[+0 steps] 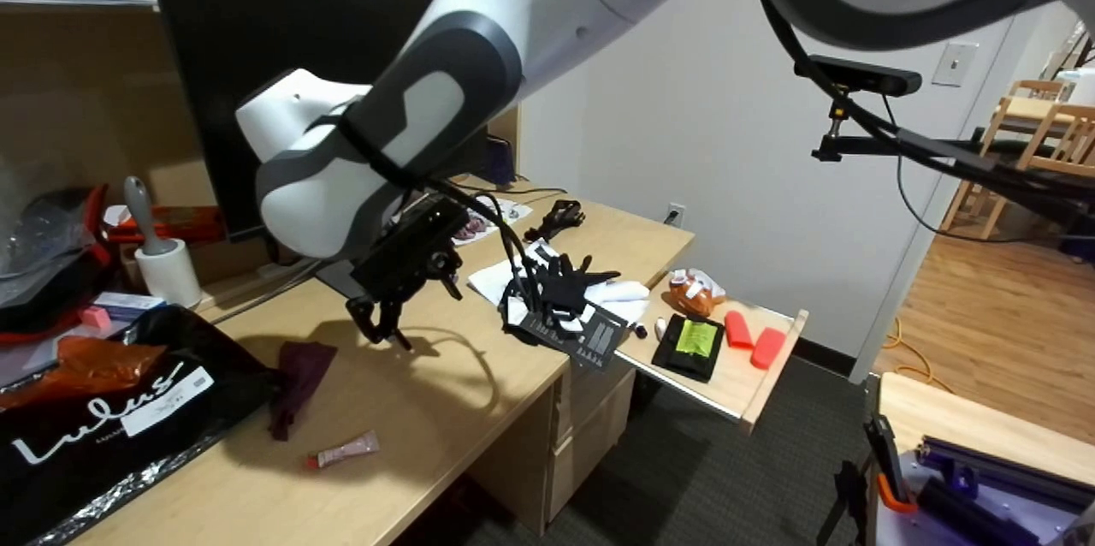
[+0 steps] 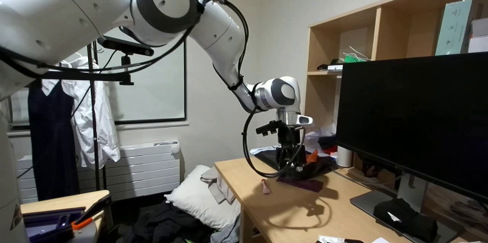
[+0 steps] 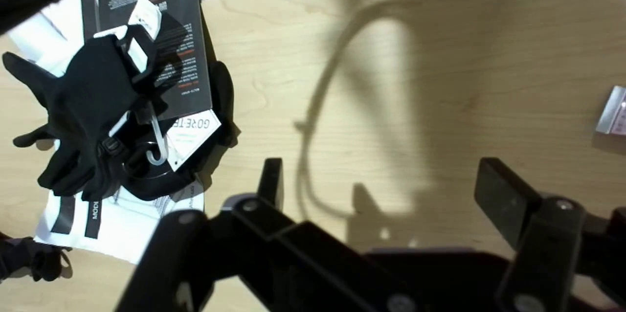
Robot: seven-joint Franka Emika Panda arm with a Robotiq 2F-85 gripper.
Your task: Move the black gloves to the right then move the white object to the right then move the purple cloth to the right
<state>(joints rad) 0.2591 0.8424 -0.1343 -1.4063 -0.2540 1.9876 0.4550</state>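
Fingers (image 3: 507, 199) spread wide, nothing between | gloves (image 3: 93, 92) at 9 o'clock, tube (image 3: 614, 110) at 3 o'clock in wrist view | tube's probably next imo: center over it, go low, pinch mid-body gently

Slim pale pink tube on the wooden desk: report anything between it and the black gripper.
Nothing visible: only desk surface shows between the gripper and the tube; the limp dark purple cloth lies off that path.

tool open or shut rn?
Open: in the wrist view, the jaws of the tool stand wide apart, desk showing between them, and the black gloves lie outside them.
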